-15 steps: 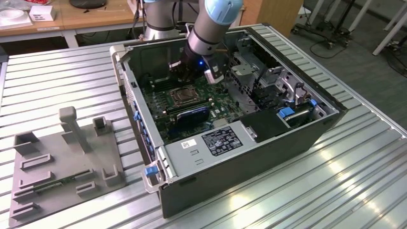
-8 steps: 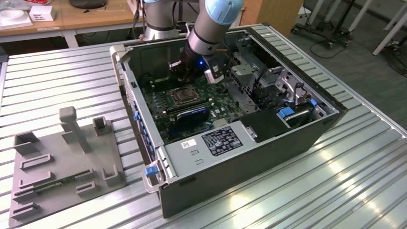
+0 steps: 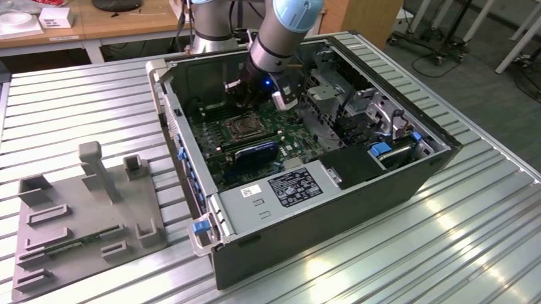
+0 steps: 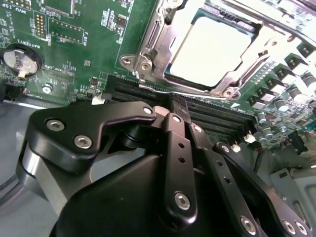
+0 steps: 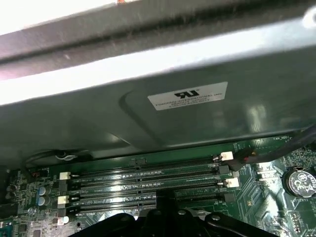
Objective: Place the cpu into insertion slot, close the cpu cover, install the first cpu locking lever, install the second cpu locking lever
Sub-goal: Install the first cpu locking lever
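Note:
The cpu, a pale square chip, lies in the insertion slot on the green board inside the open computer case. The cpu cover, a silvery frame with a window, lies down around it, and a thin metal lever runs along one edge. My gripper is shut with nothing in it. Its black fingertips hover over the long black memory slots just beside the socket. In the exterior view the gripper sits low inside the case, behind the socket. Its tip also shows in the first wrist view.
Memory slots run beside the socket, close under the case wall. A coin battery sits on the board. Drive cages and cables fill the case's right side in the exterior view. A grey fixture stands at the exterior view's left.

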Robot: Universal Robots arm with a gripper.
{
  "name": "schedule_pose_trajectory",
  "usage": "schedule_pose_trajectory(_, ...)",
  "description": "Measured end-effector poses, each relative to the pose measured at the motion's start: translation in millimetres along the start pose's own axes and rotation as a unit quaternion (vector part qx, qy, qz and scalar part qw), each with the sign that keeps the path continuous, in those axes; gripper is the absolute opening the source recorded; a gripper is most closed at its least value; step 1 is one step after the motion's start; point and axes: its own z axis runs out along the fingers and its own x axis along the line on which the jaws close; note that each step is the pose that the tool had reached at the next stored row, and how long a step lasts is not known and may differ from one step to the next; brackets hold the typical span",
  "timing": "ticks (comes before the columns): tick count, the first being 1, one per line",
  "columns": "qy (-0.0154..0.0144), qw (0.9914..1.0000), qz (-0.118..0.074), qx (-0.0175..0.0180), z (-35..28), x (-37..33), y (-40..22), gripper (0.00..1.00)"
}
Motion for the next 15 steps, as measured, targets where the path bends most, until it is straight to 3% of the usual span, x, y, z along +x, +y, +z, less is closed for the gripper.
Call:
schedule_pose_trajectory(9, 0.0, 1.0, 0.0, 0.0001, -12.6, 2.6, 3.9, 0.11)
schedule_pose_trajectory(15, -0.0002, 1.0, 0.0, -0.0004, -13.9, 3.0, 4.3, 0.11)
